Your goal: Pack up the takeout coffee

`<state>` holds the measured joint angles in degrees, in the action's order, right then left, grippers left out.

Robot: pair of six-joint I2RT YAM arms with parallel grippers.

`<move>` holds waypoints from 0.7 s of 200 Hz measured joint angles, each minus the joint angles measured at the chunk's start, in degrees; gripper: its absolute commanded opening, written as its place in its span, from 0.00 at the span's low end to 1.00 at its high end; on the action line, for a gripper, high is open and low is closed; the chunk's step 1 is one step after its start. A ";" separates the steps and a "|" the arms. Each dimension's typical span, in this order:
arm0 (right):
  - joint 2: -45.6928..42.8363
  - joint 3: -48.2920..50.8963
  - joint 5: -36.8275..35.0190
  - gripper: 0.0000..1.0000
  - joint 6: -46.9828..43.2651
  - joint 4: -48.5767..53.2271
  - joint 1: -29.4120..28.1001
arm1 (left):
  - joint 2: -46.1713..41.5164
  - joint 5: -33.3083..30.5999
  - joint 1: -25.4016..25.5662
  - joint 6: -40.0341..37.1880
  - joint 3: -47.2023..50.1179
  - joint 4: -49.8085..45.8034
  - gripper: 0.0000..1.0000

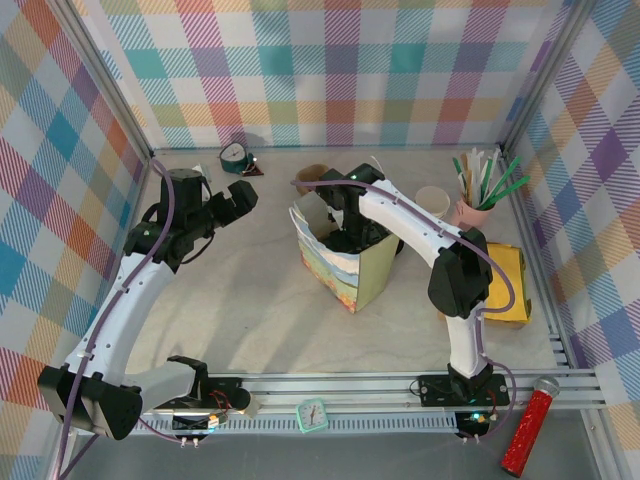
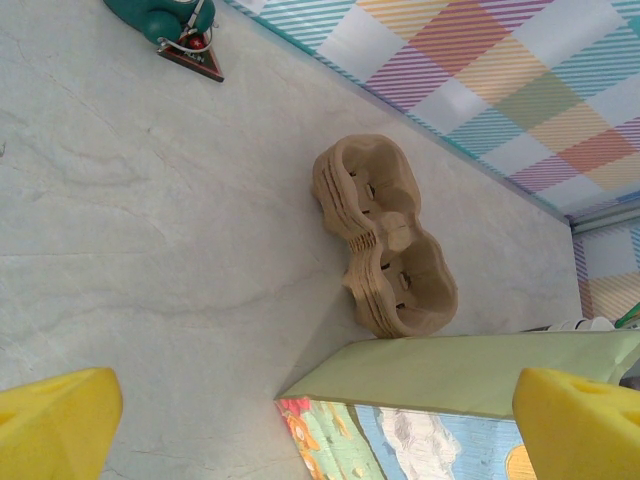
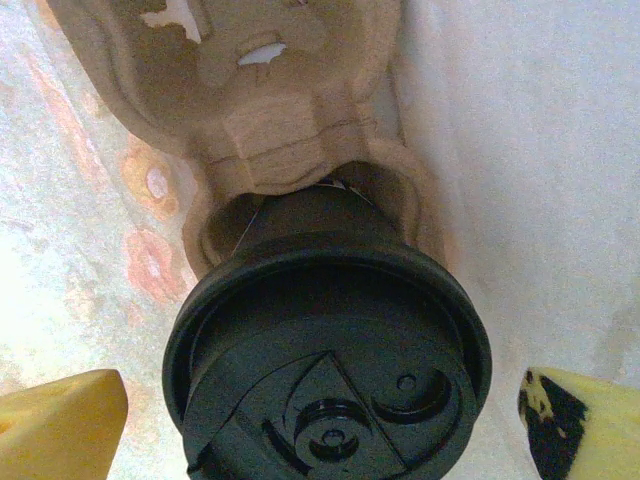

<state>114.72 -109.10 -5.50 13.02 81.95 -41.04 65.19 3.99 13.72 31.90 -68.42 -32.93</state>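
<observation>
We look down on a pale table walled with bright plaid panels. A printed paper bag [image 1: 345,268] stands open near the middle of the frame. The right arm [image 1: 420,232] stretches from the lower right and dips into the bag's mouth, so its tip is hidden there.

From the right wrist camera, the coffee cup [image 3: 325,365] sits at the center and bottom of the frame. We see its round black lid from above. The cup is seated in one pocket of a tan cardboard cup carrier [image 3: 265,130], which runs toward the top of the frame, with pale bag walls on both sides. The right gripper [image 3: 320,430] is spread wide. Its yellow fingertips [image 3: 55,425] sit in the two lower corners, one on each side of the lid. A gap shows at each side and they hold nothing.

The left gripper [image 1: 238,200] hangs at the upper left of the overhead frame, well apart from the bag, and it carries nothing. In the left wrist view its yellow fingertips [image 2: 55,420] sit far apart in the lower corners with bare table and part of the printed bag between them. Beyond them, a stack of cardboard carriers [image 2: 385,235] lies on the table just beside the bag's green top edge.

Along the back wall are a green clock [image 1: 236,155], a stack of lidless cups [image 1: 433,200] and a pink cup of sticks [image 1: 475,200].
</observation>
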 measured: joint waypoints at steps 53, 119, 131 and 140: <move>0.00 0.00 0.00 1.00 0.00 0.02 0.00 | 0.00 0.02 0.00 0.00 0.00 0.00 1.00; 0.00 -0.66 0.00 1.00 0.02 0.44 0.00 | 0.00 0.20 0.00 0.00 0.00 0.02 1.00; 0.00 -0.87 0.00 1.00 0.07 0.48 0.00 | 0.00 0.44 0.00 0.00 0.00 0.00 1.00; 0.00 -0.94 0.00 1.00 0.09 0.61 0.00 | 0.00 0.50 0.00 0.00 0.00 0.00 1.00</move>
<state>114.72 -110.04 -5.50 13.10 82.56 -41.04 65.19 4.49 13.72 31.90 -68.42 -32.93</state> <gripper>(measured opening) 0.997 0.997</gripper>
